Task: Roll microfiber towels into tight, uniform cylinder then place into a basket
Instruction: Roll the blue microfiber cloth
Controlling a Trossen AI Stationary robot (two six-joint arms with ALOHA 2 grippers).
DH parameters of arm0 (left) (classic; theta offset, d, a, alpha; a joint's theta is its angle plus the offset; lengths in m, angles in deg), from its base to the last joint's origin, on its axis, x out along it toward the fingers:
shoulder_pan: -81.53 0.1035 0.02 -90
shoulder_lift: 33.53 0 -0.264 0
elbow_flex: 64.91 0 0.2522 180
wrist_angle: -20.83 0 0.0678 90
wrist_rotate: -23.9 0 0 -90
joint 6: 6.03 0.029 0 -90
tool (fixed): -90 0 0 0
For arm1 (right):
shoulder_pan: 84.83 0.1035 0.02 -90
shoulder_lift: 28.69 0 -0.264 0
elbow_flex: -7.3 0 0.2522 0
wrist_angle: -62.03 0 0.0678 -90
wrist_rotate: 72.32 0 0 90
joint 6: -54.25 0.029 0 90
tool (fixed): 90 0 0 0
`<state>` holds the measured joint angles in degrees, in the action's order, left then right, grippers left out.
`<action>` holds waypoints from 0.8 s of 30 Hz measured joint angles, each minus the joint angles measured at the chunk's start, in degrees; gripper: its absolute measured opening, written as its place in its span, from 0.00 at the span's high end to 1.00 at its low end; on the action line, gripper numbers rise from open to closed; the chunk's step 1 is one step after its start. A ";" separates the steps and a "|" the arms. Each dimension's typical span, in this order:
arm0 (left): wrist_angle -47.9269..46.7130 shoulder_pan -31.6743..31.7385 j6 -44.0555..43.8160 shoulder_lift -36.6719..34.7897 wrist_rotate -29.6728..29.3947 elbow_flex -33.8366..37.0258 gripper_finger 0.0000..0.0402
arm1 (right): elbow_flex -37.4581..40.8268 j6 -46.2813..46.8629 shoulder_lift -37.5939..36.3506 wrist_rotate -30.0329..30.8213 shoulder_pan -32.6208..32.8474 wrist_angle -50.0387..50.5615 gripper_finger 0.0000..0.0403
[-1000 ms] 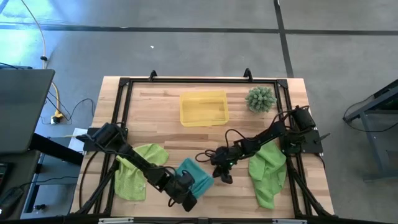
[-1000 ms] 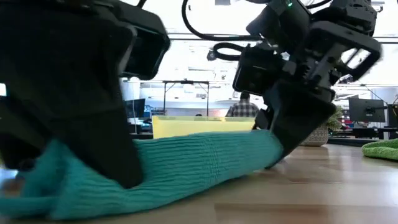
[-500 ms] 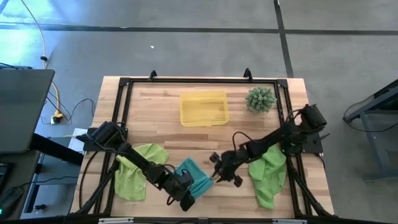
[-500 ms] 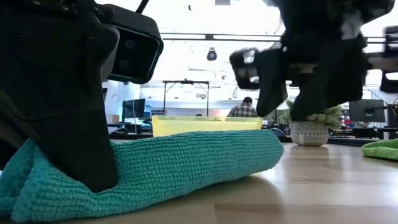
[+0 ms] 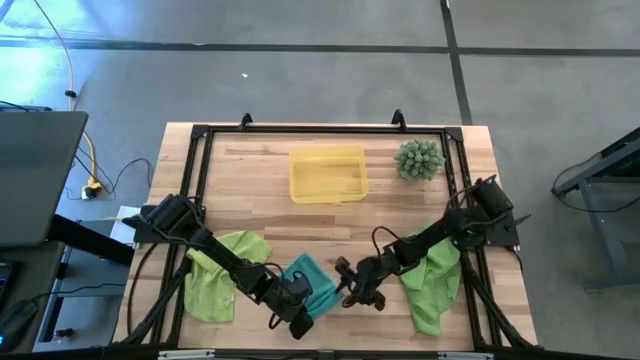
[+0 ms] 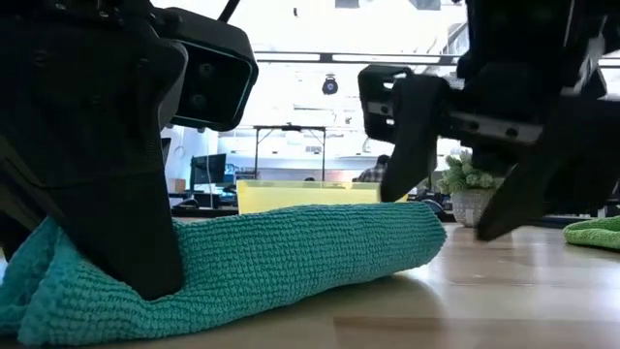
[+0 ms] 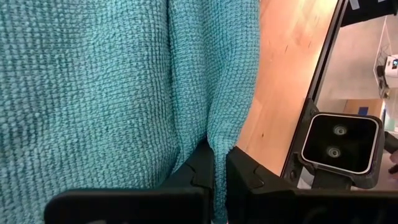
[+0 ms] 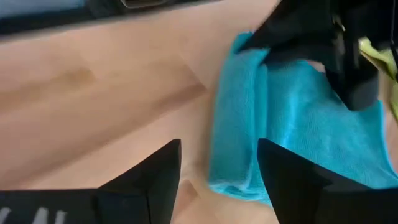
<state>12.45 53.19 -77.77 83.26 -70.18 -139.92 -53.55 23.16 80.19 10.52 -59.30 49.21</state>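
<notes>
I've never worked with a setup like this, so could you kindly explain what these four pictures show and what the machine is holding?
It is a two-armed robot at a wooden table. One camera looks straight down, one sits at tabletop height, and one rides on each wrist. The left end effector is shut on the partly rolled teal towel, pinching an edge between its fingers. The right end effector is open beside the towel's other end, holding nothing. Two lime-green towels lie flat at either side. The yellow basket and a spiky green plant sit at the far edge.
</notes>
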 joint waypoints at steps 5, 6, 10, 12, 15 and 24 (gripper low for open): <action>1.55 0.02 1.18 0.09 -0.25 0.15 0.99 | -0.04 -0.46 2.36 4.57 0.41 -2.97 0.56; 1.69 0.02 1.30 0.09 -0.29 0.17 0.99 | -0.04 -0.42 2.63 4.76 0.41 -3.10 0.58; 1.78 0.02 1.46 0.09 -0.34 0.17 0.99 | -0.09 2.54 2.97 5.11 0.73 -3.16 0.70; 1.78 0.04 1.70 0.09 -0.33 0.15 0.99 | -0.09 3.59 2.97 5.18 1.20 -3.17 0.78; 1.89 0.04 2.49 0.09 -0.32 0.13 0.98 | -0.09 5.91 2.97 5.16 2.18 -3.08 0.90; 2.13 0.11 3.09 -0.57 2.08 0.10 0.93 | -0.11 28.02 2.97 -1.01 1.43 -2.24 0.98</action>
<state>14.57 53.30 -74.69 82.69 -68.10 -139.81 -53.66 51.18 83.16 9.52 -57.88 46.96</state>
